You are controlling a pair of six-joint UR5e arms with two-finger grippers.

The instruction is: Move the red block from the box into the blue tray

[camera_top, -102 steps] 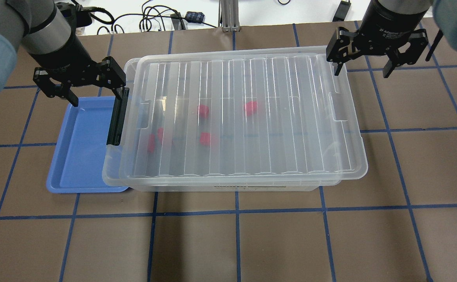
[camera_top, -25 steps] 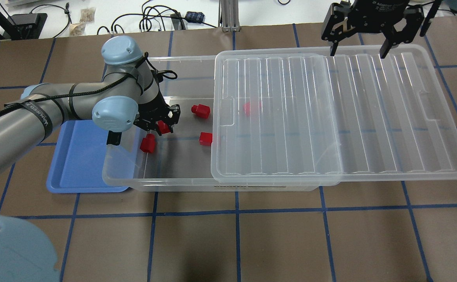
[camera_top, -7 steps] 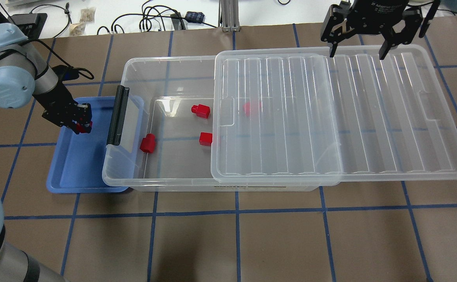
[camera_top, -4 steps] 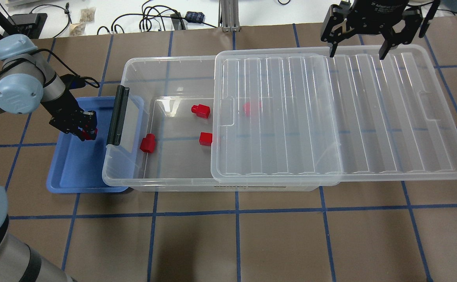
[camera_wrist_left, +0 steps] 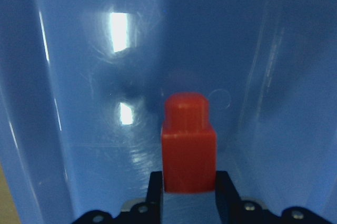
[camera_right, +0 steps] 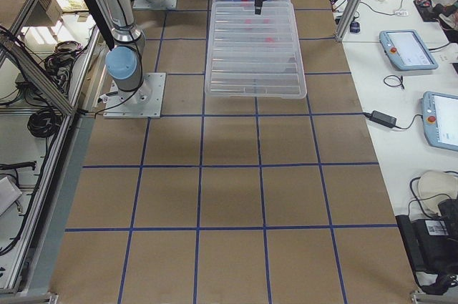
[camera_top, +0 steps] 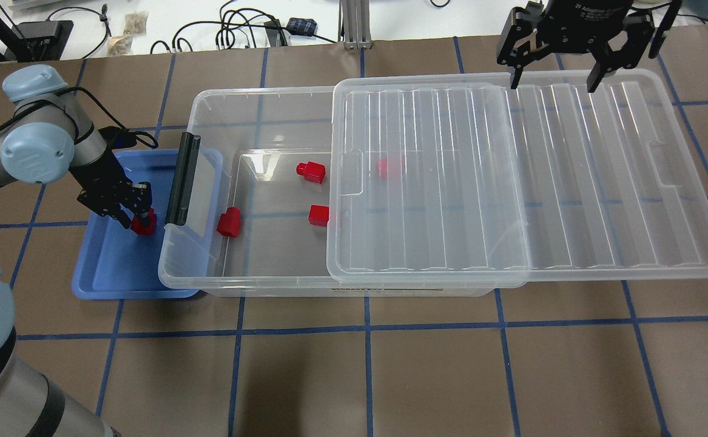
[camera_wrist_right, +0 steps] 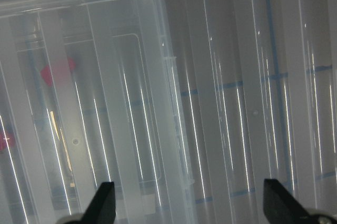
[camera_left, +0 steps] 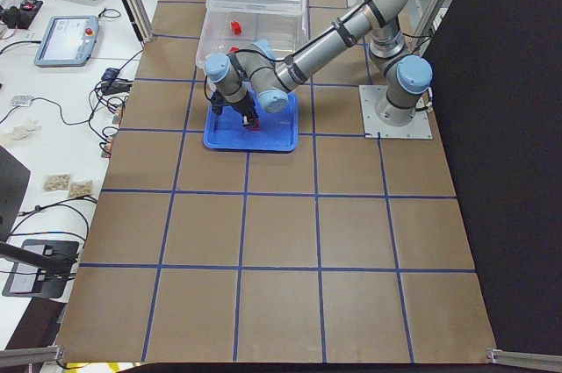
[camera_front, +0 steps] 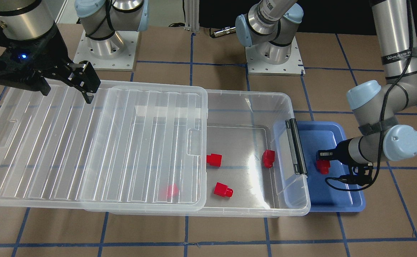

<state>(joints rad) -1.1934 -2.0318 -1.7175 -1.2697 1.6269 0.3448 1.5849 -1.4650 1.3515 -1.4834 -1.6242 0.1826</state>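
Observation:
My left gripper [camera_top: 139, 220] is opening around a red block [camera_top: 144, 226] low inside the blue tray [camera_top: 108, 267], next to the box's end. In the left wrist view the fingers [camera_wrist_left: 154, 187] are letting go of the block [camera_wrist_left: 188, 145] in the tray. The clear box [camera_top: 256, 115] has its lid [camera_top: 511, 182] slid off to the right. Three more red blocks [camera_top: 229, 222] lie uncovered in it, and one [camera_top: 390, 167] lies under the lid. My right gripper [camera_top: 554, 76] is open above the lid's far edge.
A black latch bar [camera_top: 182, 179] stands on the box's end wall between the tray and the box's inside. Cables and small devices [camera_top: 256, 27] lie beyond the table's far edge. The front-facing view shows both arm bases [camera_front: 272, 53] behind the box.
My left gripper has moved with the red block toward the near side and lower inside the blue tray. The right gripper and the box have not moved, but the lid has been slid off to the right.

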